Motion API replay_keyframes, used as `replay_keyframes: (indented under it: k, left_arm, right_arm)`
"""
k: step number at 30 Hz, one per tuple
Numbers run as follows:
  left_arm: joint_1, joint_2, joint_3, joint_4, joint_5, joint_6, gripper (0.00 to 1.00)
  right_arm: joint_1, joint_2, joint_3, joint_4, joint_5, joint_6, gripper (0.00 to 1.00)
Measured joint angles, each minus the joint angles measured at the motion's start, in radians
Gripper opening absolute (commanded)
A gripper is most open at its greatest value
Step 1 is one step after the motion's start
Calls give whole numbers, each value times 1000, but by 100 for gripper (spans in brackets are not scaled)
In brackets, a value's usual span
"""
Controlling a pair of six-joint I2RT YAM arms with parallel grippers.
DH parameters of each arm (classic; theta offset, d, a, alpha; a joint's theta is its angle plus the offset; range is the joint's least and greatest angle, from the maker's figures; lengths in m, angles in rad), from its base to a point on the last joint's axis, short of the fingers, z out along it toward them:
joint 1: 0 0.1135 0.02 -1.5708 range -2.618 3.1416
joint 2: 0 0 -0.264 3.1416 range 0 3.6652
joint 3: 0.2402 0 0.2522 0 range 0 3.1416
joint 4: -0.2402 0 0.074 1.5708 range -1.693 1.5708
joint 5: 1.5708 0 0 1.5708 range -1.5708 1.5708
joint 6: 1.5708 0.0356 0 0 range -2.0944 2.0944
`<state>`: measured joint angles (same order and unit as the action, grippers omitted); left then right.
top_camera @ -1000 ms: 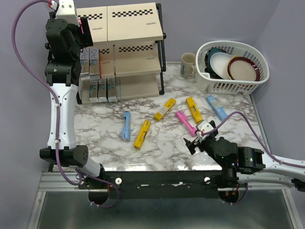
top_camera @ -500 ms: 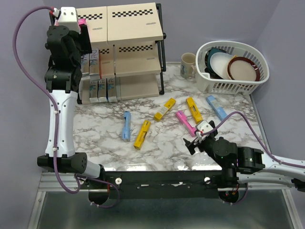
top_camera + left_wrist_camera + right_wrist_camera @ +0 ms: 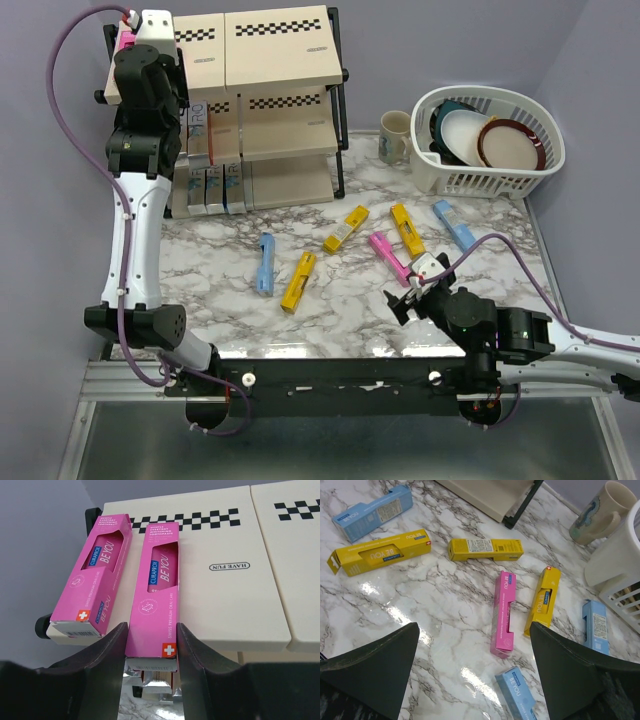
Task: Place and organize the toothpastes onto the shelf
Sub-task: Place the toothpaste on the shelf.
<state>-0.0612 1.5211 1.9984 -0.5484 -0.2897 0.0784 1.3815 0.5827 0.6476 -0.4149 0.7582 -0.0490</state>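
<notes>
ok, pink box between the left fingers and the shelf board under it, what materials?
Pink carton: thin printed cardboard by the look, semi-glossy; crisp folded edges. Shelf board: matte beige, smooth, rounded corners; plastic or coated wood, cannot tell.

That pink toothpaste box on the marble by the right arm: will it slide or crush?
The pink box looks like thin cardboard, so probably light and dentable if squeezed hard. Flat sides make rolling unlikely, but the glossy marble table may let it skid.

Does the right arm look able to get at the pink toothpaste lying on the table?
Probably yes. The right gripper, jaws open, hovers near the pink toothpaste, which lies uncovered with bare table around it.
</notes>
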Motion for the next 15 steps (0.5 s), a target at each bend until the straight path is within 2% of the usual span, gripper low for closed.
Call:
replay_keyframes:
  k: [3,8,15]
  left_arm:
    - [0,23,24,-1,-16,5,42]
    - [0,48,42,8,-43,24,43]
    - [0,67,54,22,-69,71,54]
  right_arm:
    - [0,0,0,0,-4,0,100]
    - [0,2,0,0,-5,0,100]
    - [0,13,0,0,-12,0,100]
